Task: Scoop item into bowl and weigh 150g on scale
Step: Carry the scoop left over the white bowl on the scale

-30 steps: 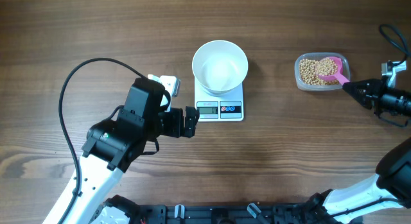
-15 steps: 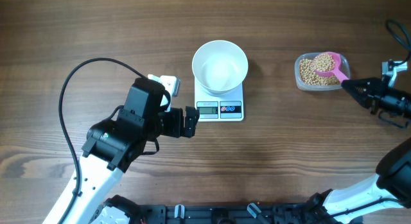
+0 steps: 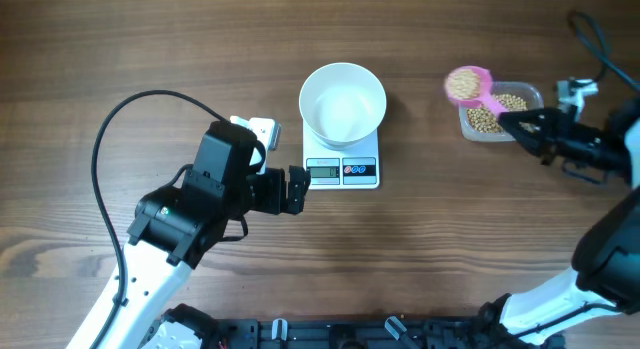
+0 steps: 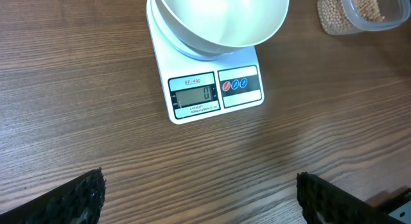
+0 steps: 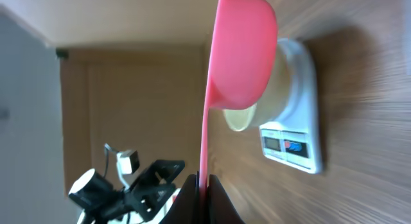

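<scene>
Right gripper [image 3: 520,126] moved left, clamped on handle of pink scoop [image 5: 241,51]; scoop, heaped with beans [image 3: 465,85], now out of tub [image 3: 532,93], just beyond its left edge. Bowl [image 3: 343,102] sits on scale [image 3: 345,172], well apart. Left gripper [image 3: 297,191] wide open, empty.

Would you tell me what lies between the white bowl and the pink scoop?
Only bare table separates bowl from scoop, shown in the overhead view.

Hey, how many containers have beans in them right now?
2. The pink scoop, in the air just left of the tub, is full. The clear tub on the right holds the rest. The white bowl on the scale is empty.
</scene>
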You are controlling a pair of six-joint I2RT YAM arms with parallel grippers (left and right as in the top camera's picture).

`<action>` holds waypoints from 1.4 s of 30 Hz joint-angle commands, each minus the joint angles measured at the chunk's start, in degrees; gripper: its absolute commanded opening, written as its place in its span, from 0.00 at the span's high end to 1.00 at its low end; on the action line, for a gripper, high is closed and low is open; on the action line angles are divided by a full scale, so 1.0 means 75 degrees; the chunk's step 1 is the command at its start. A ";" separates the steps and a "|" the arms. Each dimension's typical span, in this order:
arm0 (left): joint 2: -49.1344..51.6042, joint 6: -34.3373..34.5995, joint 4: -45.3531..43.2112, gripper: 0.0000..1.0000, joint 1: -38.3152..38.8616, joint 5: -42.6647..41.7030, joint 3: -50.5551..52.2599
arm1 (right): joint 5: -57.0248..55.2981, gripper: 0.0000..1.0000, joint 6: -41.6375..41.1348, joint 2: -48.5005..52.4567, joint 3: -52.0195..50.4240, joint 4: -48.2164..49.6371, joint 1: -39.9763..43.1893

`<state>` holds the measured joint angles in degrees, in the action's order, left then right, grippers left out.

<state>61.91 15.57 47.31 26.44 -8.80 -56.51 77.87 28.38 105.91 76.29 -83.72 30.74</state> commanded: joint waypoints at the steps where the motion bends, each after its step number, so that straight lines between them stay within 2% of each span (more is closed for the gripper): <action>1: 0.0017 0.0038 -0.0017 0.00 0.0026 0.0102 0.0064 | 0.1102 0.96 -0.0055 0.0152 -0.0032 0.0055 -0.0746; 3: 0.0017 0.0038 -0.0017 0.00 0.0026 0.0102 0.0064 | 0.1291 0.96 -0.0361 0.0152 -0.0032 0.0254 -0.1297; 8: 0.0017 0.0038 -0.0017 0.00 0.0026 0.0102 0.0064 | 0.1174 0.95 -0.3311 0.0152 -0.0032 0.2320 -0.2358; 12: 0.0017 0.0038 -0.0017 0.00 0.0026 0.0102 0.0064 | 0.0044 0.95 -0.5403 0.0006 -0.0032 0.4068 -0.3121; 15: 0.0017 0.0038 -0.0017 0.00 0.0026 0.0102 0.0064 | -0.1547 0.96 -0.6219 -0.0545 -0.0015 0.5106 -0.3739; 20: 0.0017 0.0038 -0.0017 0.00 0.0026 0.0102 0.0064 | -0.3681 0.95 -0.5855 -0.1413 -0.0015 0.5872 -0.4418; 25: 0.0017 0.0038 -0.0017 0.00 0.0026 0.0105 0.0064 | -0.5490 0.96 -0.4747 -0.1597 -0.0015 0.5849 -0.5214; 33: 0.0017 0.0038 -0.0017 0.00 0.0026 0.0102 0.0064 | -0.5983 0.96 -0.3579 -0.1693 -0.0015 0.5840 -0.5426; 42: 0.0017 0.0038 -0.0017 0.00 0.0026 0.0102 0.0064 | -0.8684 0.95 -0.2844 -0.2323 -0.0015 0.6152 -0.6712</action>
<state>61.93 15.57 47.31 26.44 -8.78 -56.49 18.85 4.67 89.84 75.66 -38.24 -17.43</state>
